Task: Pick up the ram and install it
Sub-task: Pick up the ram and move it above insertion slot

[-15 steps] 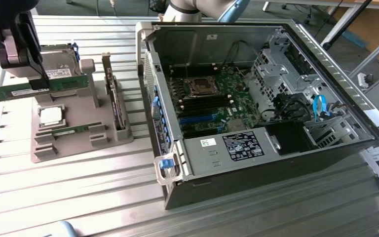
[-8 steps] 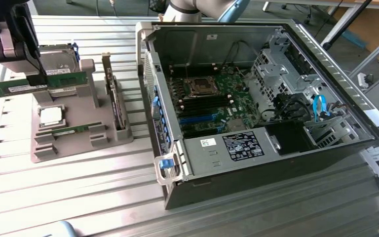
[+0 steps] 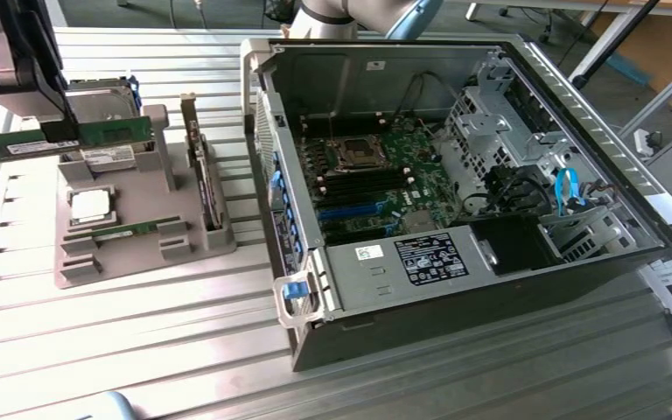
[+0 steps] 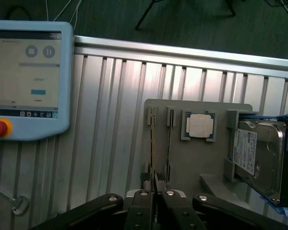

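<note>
Green ram (image 3: 115, 133) pinched in jaws above grey holder (image 3: 137, 206).

We see the arm (image 3: 339, 12) as a smooth, silver-grey tube with a pale blue cap (image 3: 416, 19) at its joint. Its gripper (image 3: 66, 131) is mostly matte black, with a light grey, round-ended bracket (image 3: 10, 70) on its side. Up close, we count two broad black links (image 4: 81, 213) spreading outward, four shiny round silver pins (image 4: 144, 193) along the knuckles, and narrow dark grey fingers (image 4: 169, 211) between them.
</note>
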Robot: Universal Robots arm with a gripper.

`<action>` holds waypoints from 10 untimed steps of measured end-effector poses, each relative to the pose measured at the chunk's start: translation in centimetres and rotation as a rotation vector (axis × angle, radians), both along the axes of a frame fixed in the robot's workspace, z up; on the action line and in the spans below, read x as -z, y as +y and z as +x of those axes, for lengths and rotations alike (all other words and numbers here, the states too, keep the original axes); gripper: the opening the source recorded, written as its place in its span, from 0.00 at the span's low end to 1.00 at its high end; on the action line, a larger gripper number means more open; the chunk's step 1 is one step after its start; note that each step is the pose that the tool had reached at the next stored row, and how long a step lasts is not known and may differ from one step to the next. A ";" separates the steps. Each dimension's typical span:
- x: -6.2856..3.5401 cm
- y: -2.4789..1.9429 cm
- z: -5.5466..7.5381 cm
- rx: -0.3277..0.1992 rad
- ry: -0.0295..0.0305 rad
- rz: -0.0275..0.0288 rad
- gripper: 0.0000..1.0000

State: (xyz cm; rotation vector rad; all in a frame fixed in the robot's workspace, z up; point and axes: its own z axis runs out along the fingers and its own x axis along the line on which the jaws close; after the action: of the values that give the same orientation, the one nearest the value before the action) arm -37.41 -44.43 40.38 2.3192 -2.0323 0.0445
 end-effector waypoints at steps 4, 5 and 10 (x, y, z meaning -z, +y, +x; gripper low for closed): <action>-0.51 0.00 0.0 0.000 0.0000 0.0000 0.13; -0.61 0.00 0.0 0.000 0.0000 0.0000 0.13; -1.09 0.00 0.0 0.000 -0.0001 0.0001 0.13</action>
State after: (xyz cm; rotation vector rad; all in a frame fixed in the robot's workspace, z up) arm -37.42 -44.43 41.47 2.3192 -2.0324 0.0446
